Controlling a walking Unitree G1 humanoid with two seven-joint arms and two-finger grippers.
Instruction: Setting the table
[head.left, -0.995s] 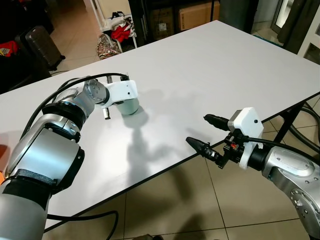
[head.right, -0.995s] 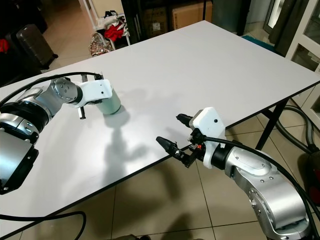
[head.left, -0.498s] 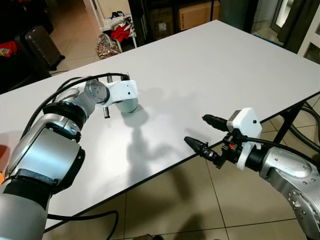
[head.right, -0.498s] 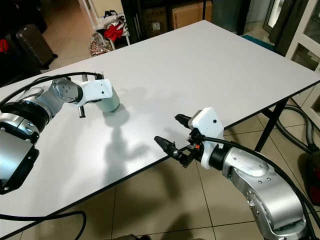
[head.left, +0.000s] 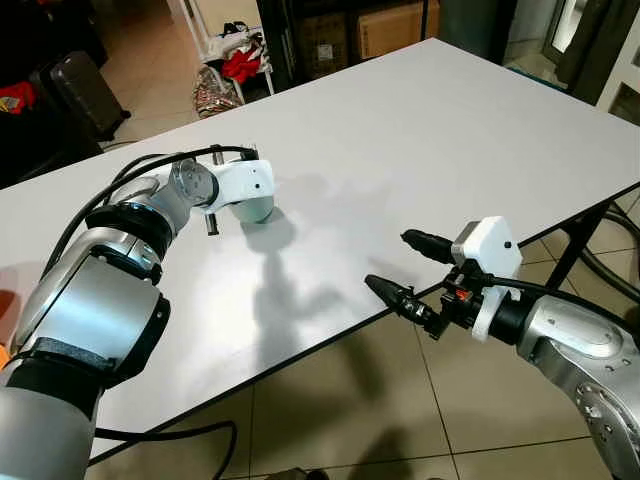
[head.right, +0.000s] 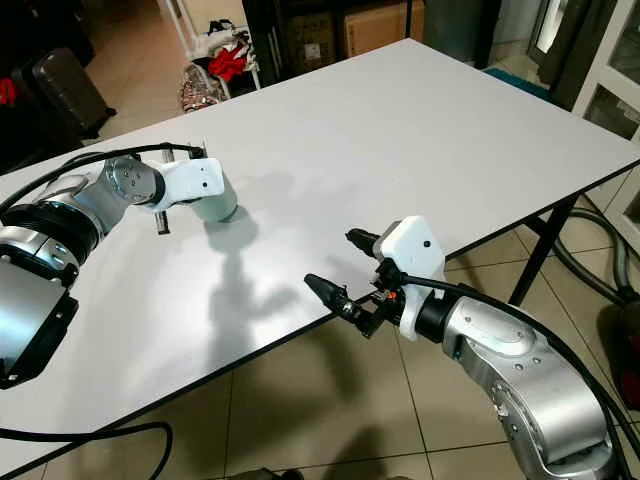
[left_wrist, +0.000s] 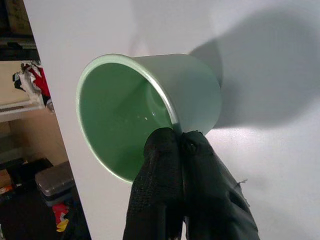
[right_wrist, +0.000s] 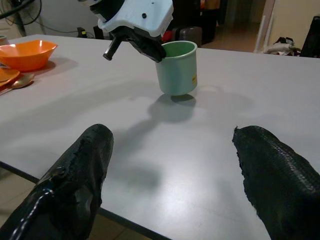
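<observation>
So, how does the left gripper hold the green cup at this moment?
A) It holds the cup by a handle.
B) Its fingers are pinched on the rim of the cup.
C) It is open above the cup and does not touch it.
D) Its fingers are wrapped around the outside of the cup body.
B: in the left wrist view the left gripper is shut on the rim of the green cup, one finger inside and one outside.

The cup is held above the worktop toward the left with the left claw at its rim, the right claw hangs at the near edge well right of the cup, and a bowl lies far left of the cup.
</observation>
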